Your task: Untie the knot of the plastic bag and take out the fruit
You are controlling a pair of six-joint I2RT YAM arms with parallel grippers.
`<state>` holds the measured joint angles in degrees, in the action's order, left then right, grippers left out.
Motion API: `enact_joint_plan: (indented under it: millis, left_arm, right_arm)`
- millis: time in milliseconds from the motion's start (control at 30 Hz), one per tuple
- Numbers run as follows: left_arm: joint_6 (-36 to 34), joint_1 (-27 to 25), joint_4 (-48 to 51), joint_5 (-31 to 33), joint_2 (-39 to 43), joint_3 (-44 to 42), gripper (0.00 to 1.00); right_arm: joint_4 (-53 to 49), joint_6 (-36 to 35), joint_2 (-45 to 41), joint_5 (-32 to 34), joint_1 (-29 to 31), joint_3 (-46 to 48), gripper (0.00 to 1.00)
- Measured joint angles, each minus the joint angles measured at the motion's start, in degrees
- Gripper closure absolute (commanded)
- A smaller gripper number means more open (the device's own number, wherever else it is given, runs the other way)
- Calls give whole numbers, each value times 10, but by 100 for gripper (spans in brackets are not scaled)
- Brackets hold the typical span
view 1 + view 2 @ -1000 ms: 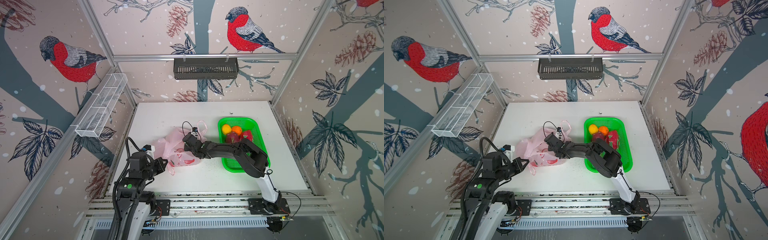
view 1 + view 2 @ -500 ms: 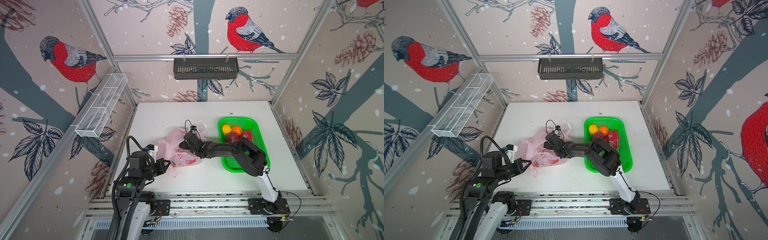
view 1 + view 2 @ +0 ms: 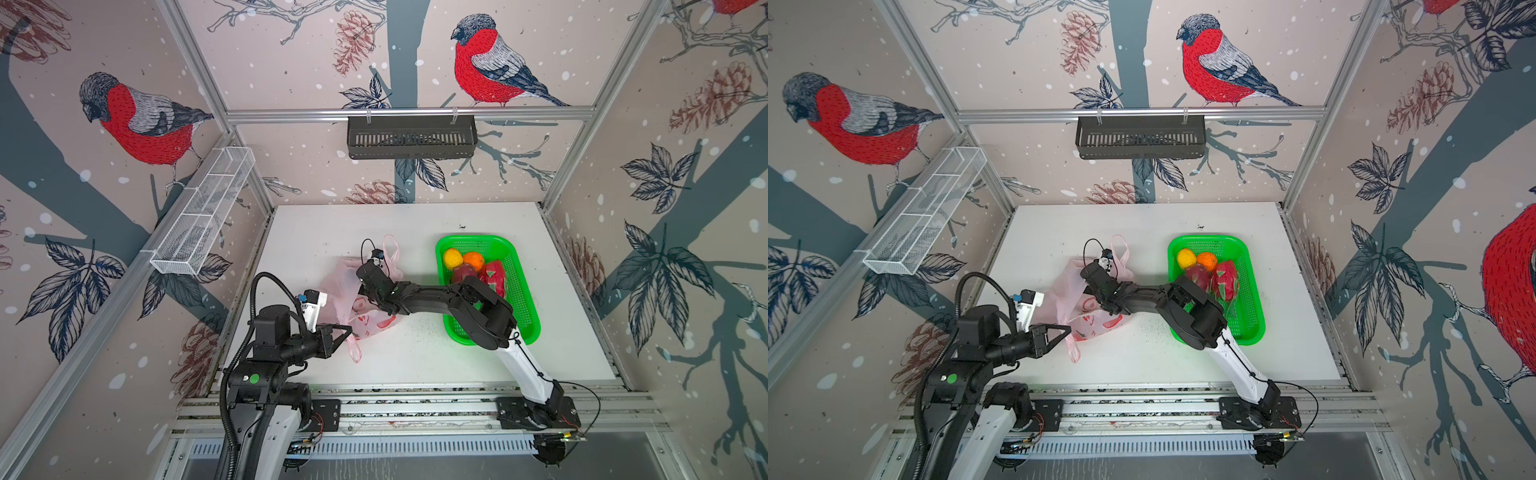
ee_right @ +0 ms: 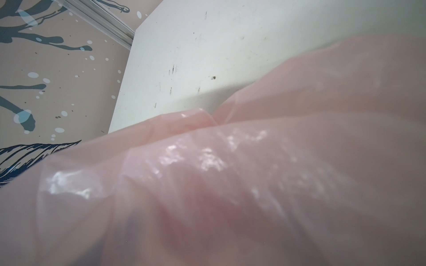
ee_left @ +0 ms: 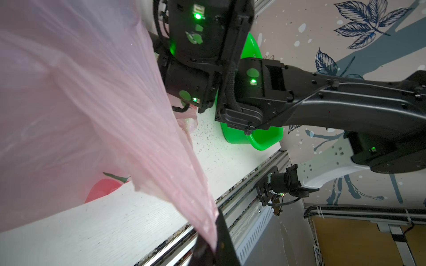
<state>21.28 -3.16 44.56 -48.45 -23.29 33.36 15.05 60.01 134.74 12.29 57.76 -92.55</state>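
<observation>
The left gripper is pinched shut on a gathered edge of the plastic bag, which slumps on the table just beside the green mesh basket. The right gripper reaches into the bag's mouth, its jaws hidden by film, so their spread cannot be told. A lemon-like ball, an orange and two dragon fruits lie in the basket; no knot shows, and any fruit left in the bag is hidden. Best to hold the edge taut and raised, then close on fruit alone, not film.
</observation>
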Motion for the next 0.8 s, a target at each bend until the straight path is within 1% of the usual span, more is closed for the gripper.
enact_joint_plan:
  millis: [200,333,433,600,800]
  left_arm:
    - [-3,0,-8,-33,19,0,100]
    - [-3,0,-11,-45,31,0,100]
    - [-3,0,-15,-44,38,-1,100]
    - [-3,0,-15,-40,49,-8,100]
    - [-3,0,-5,-25,57,-8,100]
  right_arm:
    - [-22,16,30,29,3,-50,7]
    - [-49,25,49,47,8,-88,13]
    - [-65,28,59,57,9,-105,20]
    - [-75,32,59,65,9,-107,32]
    - [-64,43,45,71,9,-80,52]
